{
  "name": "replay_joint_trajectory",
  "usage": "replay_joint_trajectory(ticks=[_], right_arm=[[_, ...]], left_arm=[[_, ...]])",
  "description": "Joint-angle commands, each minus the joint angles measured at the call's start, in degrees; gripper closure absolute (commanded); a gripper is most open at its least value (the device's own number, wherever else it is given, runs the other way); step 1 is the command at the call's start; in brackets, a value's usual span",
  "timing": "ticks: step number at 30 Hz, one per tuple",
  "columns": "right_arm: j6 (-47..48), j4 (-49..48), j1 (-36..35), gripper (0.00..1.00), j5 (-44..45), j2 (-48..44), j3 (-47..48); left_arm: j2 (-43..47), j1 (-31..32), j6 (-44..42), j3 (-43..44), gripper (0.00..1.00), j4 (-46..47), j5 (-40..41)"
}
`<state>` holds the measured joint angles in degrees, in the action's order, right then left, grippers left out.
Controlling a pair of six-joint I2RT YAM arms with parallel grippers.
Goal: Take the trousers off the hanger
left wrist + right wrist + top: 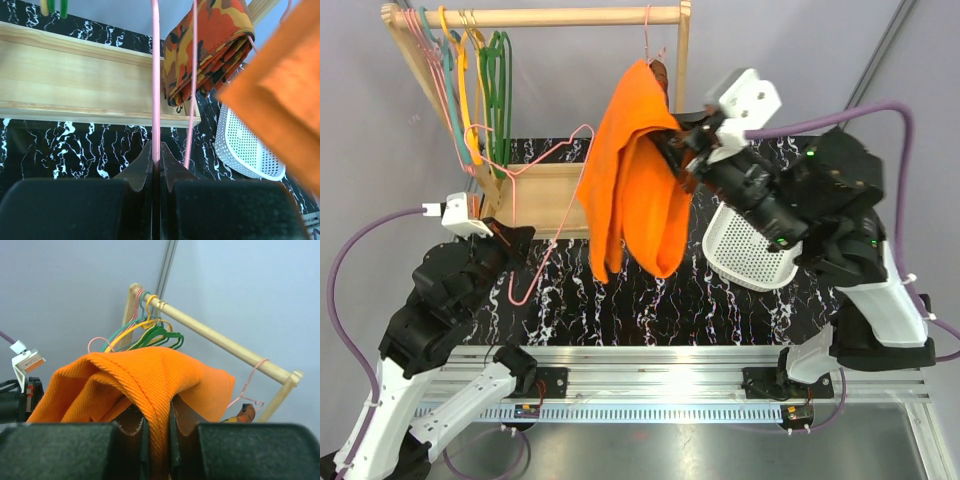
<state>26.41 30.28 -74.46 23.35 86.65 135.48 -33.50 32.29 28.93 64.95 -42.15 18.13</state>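
Observation:
The bright orange trousers [632, 175] hang folded in the air in front of the rack, and my right gripper [676, 150] is shut on their upper fold. In the right wrist view the jaws [157, 425] pinch a ridge of the orange cloth [150, 375]. The thin pink hanger [552, 205] is tilted out to the left of the trousers. My left gripper [508, 236] is shut on its wire, seen as a pink rod [155, 90] between the jaws [156, 157]. The hanger's far corner lies beside the trousers' left edge; I cannot tell if they touch.
A wooden rack's rail [540, 15] carries pink, yellow and green hangers [470, 75] at its left end. Another pink hanger [648, 40] with a patterned garment [210, 45] hangs behind the trousers. A white perforated basket [750, 250] lies under the right arm. The rack's wooden base [75, 90] crosses the table.

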Motion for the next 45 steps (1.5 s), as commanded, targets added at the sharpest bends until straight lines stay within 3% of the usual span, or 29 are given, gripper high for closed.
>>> replay_joint_trajectory(ticks=[1, 11, 13, 18, 26, 28, 29, 30, 33, 44, 45], right_arm=[[2.59, -7.69, 0.1, 1.0, 2.48, -4.64, 3.74], [2.75, -4.98, 0.01, 1.0, 6.52, -14.13, 2.52], [5.3, -5.06, 0.01, 1.0, 11.78, -16.33, -0.03], [18.22, -14.09, 0.01, 1.0, 28.98, -21.68, -20.22], [24.9, -35.88, 3.07, 1.0, 38.86, -30.93, -48.16], [21.25, -32.86, 7.98, 1.0, 39.75, -30.93, -50.39], [13.83, -24.74, 10.71, 1.0, 39.14, -30.84, -51.1], [10.45, -21.7, 17.43, 1.0, 37.22, -30.41, -51.63], [4.79, -19.81, 25.04, 1.0, 37.98, -30.49, -55.92], [6.81, -37.38, 26.2, 1.0, 49.85, -34.09, -71.56], [4.11, -35.14, 26.46, 1.0, 50.9, -35.4, -72.63]], left_arm=[[1.33, -0.12, -2.03, 0.0, 1.0, 1.64, 2.52], [2.47, -0.04, -3.79, -0.09, 1.0, 1.02, 3.93], [2.64, -0.12, -3.79, 0.0, 1.0, 0.93, 4.28], [1.86, -0.12, -3.97, 1.05, 1.0, 1.02, 4.19], [-0.69, -0.04, -4.14, 3.34, 1.0, 1.02, 3.14], [-1.13, -0.12, -4.14, 3.69, 1.0, 1.11, 2.79], [-1.31, -0.04, -4.06, 4.04, 1.0, 1.11, 2.44], [-1.4, -0.04, -4.05, 4.22, 1.0, 1.11, 2.18], [-1.84, -0.04, -3.62, 5.09, 1.0, 0.76, 1.21], [-2.01, -0.04, -4.85, 6.33, 1.0, -1.71, 1.38], [-1.75, -0.04, -4.76, 5.9, 1.0, -1.45, 0.77]])
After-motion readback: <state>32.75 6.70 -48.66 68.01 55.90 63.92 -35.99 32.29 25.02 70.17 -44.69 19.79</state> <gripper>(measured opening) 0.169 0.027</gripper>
